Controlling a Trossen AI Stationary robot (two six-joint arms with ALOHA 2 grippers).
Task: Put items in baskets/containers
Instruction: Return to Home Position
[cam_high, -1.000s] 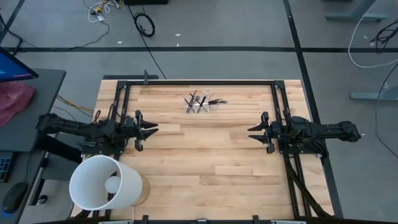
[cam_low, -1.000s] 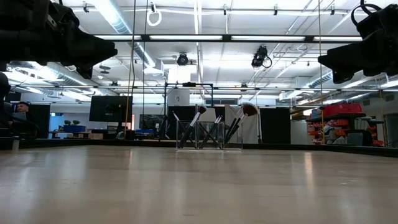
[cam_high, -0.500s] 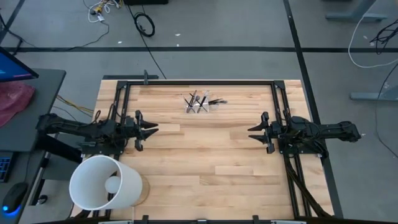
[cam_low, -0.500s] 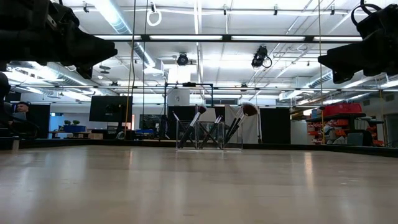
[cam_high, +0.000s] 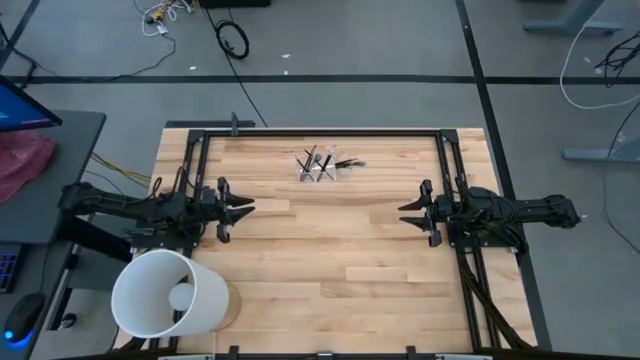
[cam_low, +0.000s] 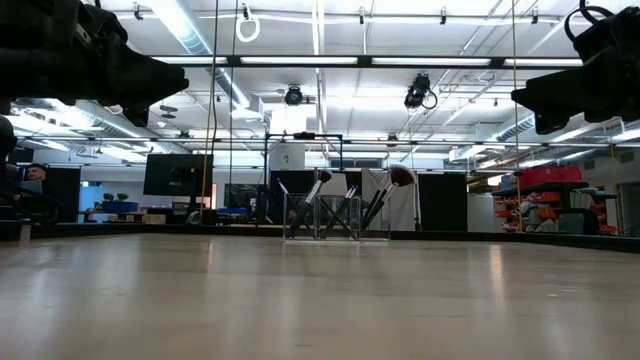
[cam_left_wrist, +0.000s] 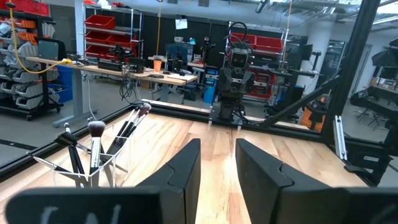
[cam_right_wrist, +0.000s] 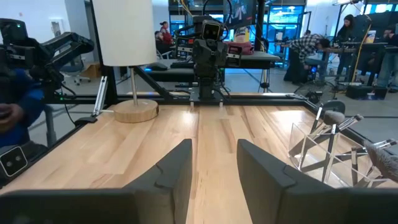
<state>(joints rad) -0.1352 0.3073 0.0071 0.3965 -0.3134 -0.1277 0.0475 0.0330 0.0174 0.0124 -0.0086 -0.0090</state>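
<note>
Several thin makeup brushes (cam_high: 322, 161) with dark handles stand tilted in a small clear plastic holder (cam_low: 335, 219) near the table's far edge; their lower ends are inside it and their bristle tips stick out above. The same brushes (cam_left_wrist: 99, 146) and holder (cam_right_wrist: 323, 152) show in both wrist views. My left gripper (cam_high: 248, 207) hovers open over the table's left side. My right gripper (cam_high: 404, 213) hovers open over the right side. Both are raised off the wood and well apart from the holder.
A lamp with a large white cylindrical shade (cam_high: 165, 293) stands on a round wooden base at the table's near left corner. A black metal frame (cam_high: 320, 131) runs along the table's edges. Bare wood lies between the two grippers. People show in the room beyond the table (cam_right_wrist: 311, 46).
</note>
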